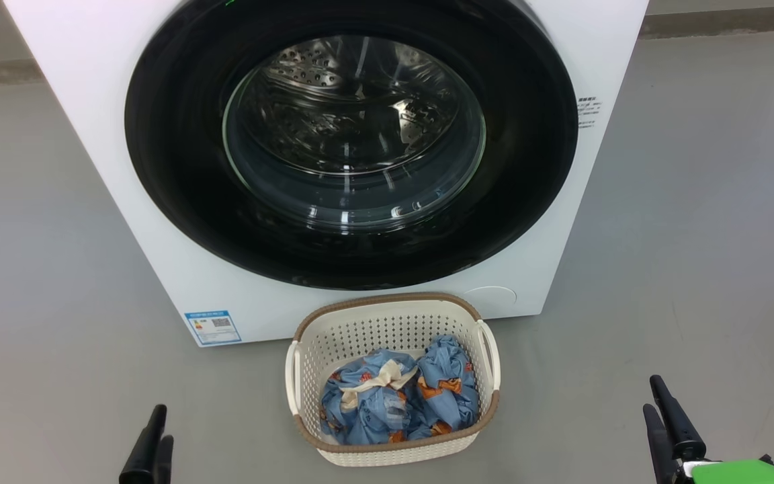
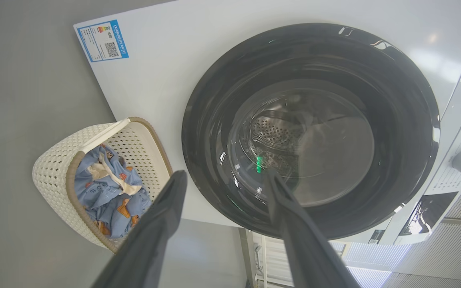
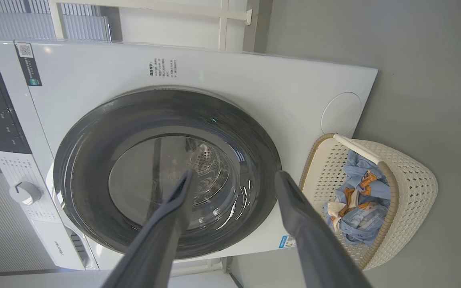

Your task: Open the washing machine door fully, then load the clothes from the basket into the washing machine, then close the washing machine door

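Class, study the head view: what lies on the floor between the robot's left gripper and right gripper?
The basket holding the clothes sits between the left gripper and right gripper, in the head view.

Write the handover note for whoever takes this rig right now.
Left hand: open, empty, touching nothing.
Right hand: open, empty, touching nothing.
Washing machine door: shut on the washing machine.
Clothes: bunched in the basket, which stands on the floor just in front of the machine, below the door.
Done: nothing yet.
To do: open the door fully, load the clothes, close the door.
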